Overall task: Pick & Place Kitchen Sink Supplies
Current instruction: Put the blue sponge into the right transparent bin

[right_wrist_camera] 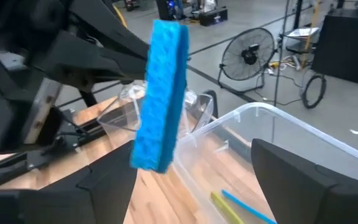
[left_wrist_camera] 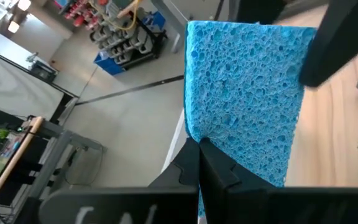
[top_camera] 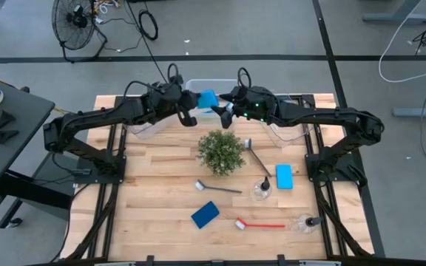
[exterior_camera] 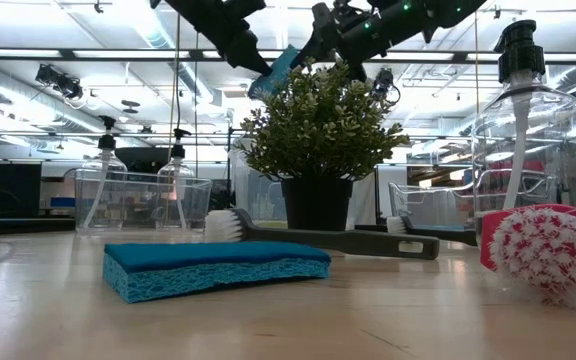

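Note:
A flat blue sponge [top_camera: 208,98] is up in the air over the far clear bin [top_camera: 198,85], held on edge by my left gripper [top_camera: 189,112]. It fills the left wrist view as the sponge's porous face [left_wrist_camera: 247,93] and shows high up in the low view [exterior_camera: 273,72]. My right gripper [right_wrist_camera: 191,186] is open and faces the sponge's narrow edge [right_wrist_camera: 163,93] from the right, with a gap between them. On the table lie two more blue sponges [top_camera: 205,214] [top_camera: 284,176], a red brush [top_camera: 261,224], two grey brushes [top_camera: 217,188] [top_camera: 257,157] and two clear bottles [top_camera: 262,191] [top_camera: 306,222]. My left gripper pinches the blue sponge between its two fingers, at the sponge's lower edge [left_wrist_camera: 229,146], one finger [left_wrist_camera: 334,43] on each broad face. The broad porous face is turned toward the wrist camera. The sponge is lifted clear and stands on edge.
The bushy green plant [top_camera: 221,151] stands mid-table, just below both grippers. Clear bins sit along the far edge; the one under my right gripper [right_wrist_camera: 272,130] holds yellow and blue brush handles [right_wrist_camera: 241,208]. Another bin with bottles [exterior_camera: 138,200] stands at the back in the low view.

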